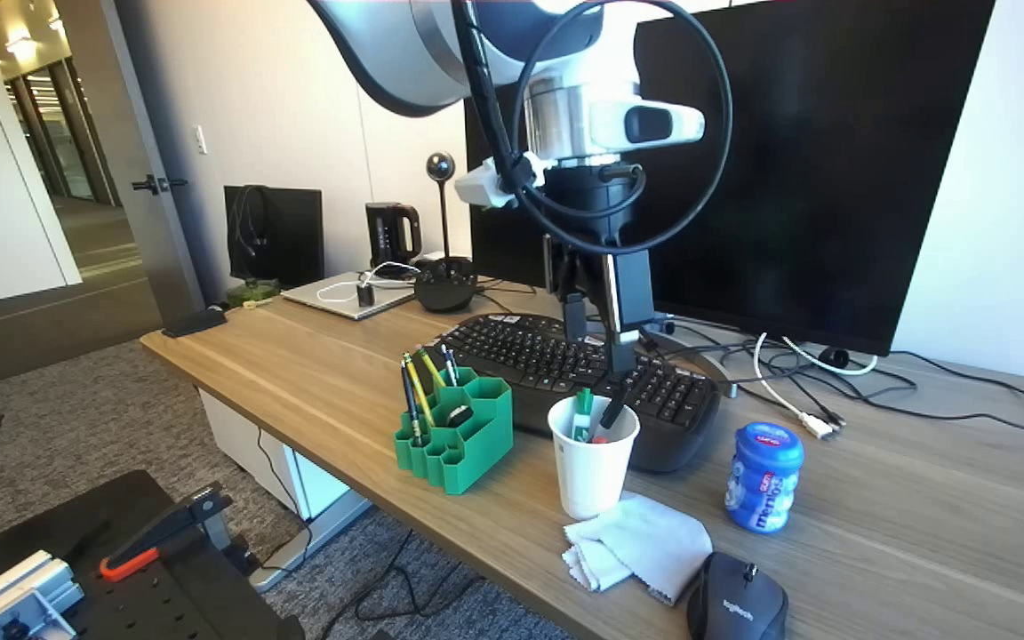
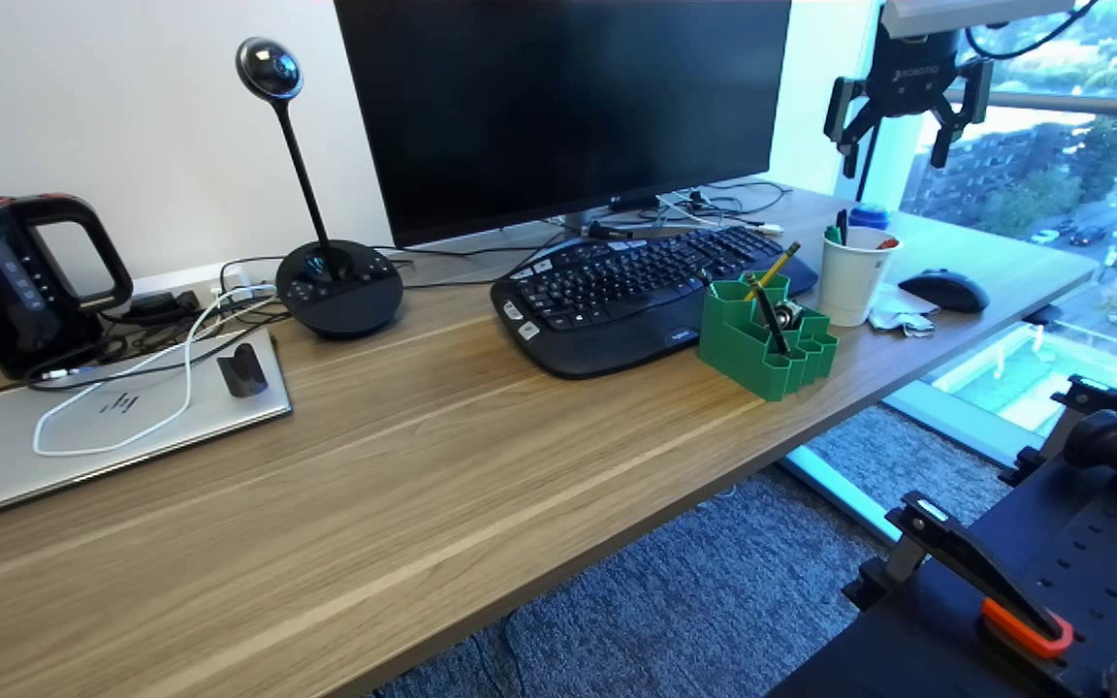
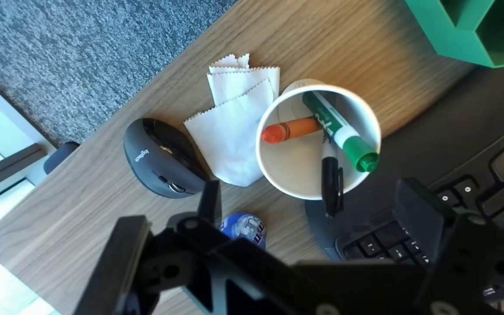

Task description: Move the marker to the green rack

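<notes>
The marker is a slim pen with a black cap point(image 3: 331, 183), leaning in the white paper cup point(image 3: 278, 179) with its cap over the rim. It also shows in both exterior views point(image 1: 613, 411) point(image 2: 842, 225). A green-capped marker point(image 3: 335, 122) and an orange crayon point(image 3: 293, 129) share the cup. The green rack point(image 1: 485, 436) stands beside the cup and holds pencils and pens. It also shows in an exterior view point(image 2: 738, 344) and at the wrist view's top right corner point(image 3: 466, 43). My gripper point(image 2: 895, 160) is open and empty above the cup, fingers wide apart in the wrist view point(image 3: 311, 197).
A black keyboard point(image 1: 530, 364) lies behind the rack and cup, with a large monitor point(image 1: 796, 178) behind it. A blue gum jar point(image 1: 765, 480), a folded white cloth point(image 1: 645, 542) and a black mouse point(image 1: 737, 604) are near the cup. The desk's edge runs close by.
</notes>
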You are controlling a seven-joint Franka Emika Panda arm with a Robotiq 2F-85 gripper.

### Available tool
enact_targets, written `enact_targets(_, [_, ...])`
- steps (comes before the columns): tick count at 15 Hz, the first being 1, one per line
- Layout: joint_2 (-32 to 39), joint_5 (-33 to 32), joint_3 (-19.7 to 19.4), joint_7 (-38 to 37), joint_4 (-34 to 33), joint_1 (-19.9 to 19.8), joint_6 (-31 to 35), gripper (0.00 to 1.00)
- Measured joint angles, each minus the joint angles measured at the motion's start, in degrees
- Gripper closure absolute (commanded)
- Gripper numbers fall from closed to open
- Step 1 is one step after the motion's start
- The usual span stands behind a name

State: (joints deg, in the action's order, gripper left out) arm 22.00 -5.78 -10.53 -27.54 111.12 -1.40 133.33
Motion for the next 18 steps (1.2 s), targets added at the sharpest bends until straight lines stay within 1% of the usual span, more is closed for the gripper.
enact_targets(2, [-0.1,3.2,1.0,5.7,-0.4,-0.9,-1.5,0.0])
enact_targets(4, [-0.3,5.1,2.0,11.3,-0.4,-1.9,-1.9,0.0])
enact_targets(8, [-0.5,5.5,2.6,18.2,-0.4,-2.9,-2.1,0.0])
enact_targets(12, [-0.6,6.1,2.8,21.4,-0.4,-3.5,-2.8,0.0])
enact_targets(18, [-0.7,6.2,2.9,21.8,-0.5,-3.7,-3.1,0.0])
